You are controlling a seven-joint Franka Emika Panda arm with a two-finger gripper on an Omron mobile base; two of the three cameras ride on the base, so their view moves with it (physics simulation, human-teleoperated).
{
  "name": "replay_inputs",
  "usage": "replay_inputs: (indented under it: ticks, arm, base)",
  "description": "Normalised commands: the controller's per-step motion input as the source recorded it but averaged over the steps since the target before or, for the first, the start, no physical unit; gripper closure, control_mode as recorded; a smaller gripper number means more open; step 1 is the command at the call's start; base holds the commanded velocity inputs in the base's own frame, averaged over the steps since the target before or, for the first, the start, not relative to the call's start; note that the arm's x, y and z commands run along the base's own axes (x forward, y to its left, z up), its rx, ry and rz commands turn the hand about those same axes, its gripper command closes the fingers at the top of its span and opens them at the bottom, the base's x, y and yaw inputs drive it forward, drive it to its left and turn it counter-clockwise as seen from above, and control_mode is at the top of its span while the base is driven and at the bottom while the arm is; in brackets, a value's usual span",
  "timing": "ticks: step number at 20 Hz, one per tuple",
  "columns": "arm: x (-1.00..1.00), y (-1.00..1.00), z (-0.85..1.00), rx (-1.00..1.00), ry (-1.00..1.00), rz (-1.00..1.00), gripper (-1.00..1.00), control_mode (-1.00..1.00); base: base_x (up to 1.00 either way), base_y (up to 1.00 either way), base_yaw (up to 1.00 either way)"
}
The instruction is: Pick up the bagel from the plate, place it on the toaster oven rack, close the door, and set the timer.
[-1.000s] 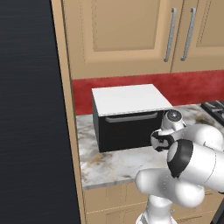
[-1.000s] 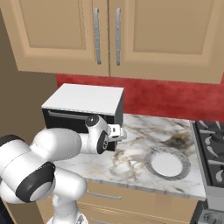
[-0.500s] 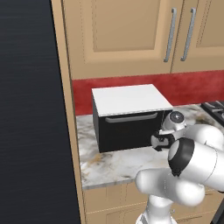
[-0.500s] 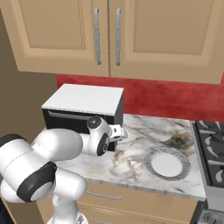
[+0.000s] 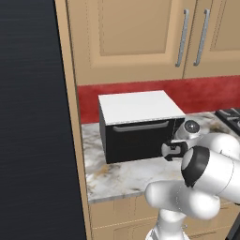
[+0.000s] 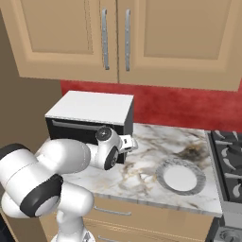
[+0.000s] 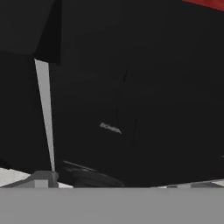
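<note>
My claw [image 5: 169, 151] has edged closer to the shut door [image 5: 140, 139], jaws wide apart and empty. The plate [image 6: 180, 176] sits bare to its right; timer next, I judge.

Δ since 1s ago: my gripper [image 5: 169, 151] has dropped a bit lower & slid in closer to toaster oven's right front corner [image 5: 177, 123] | wrist rolled slightly w/ it | jaws eased in a hair, still wide apart
</note>
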Motion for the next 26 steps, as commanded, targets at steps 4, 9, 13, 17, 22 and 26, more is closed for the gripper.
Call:
replay_inputs:
  ticks: [4, 9, 13, 17, 22, 26]
  arm:
    - [0.27, -0.13, 0.01, 0.09, 0.13, 0.0, 1.0, -1.0]
    - [0.11, -0.3, 0.1, 0.12, 0.11, 0.0, 1.0, -1.0]
    - [0.01, -0.37, 0.28, 0.19, 0.08, 0.0, 1.0, -1.0]
    - [0.0, -0.44, 0.4, 0.24, 0.04, 0.04, 1.0, -1.0]
    - [0.03, -0.42, 0.44, 0.25, 0.04, 0.05, 1.0, -1.0]
    - [0.12, -0.41, 0.42, 0.24, 0.01, 0.06, 1.0, -1.0]
  base:
    - [0.0, 0.0, 0.0]
    - [0.0, 0.0, 0.0]
    - [0.0, 0.0, 0.0]
    - [0.0, 0.0, 0.0]
    - [0.0, 0.0, 0.0]
    - [0.0, 0.0, 0.0]
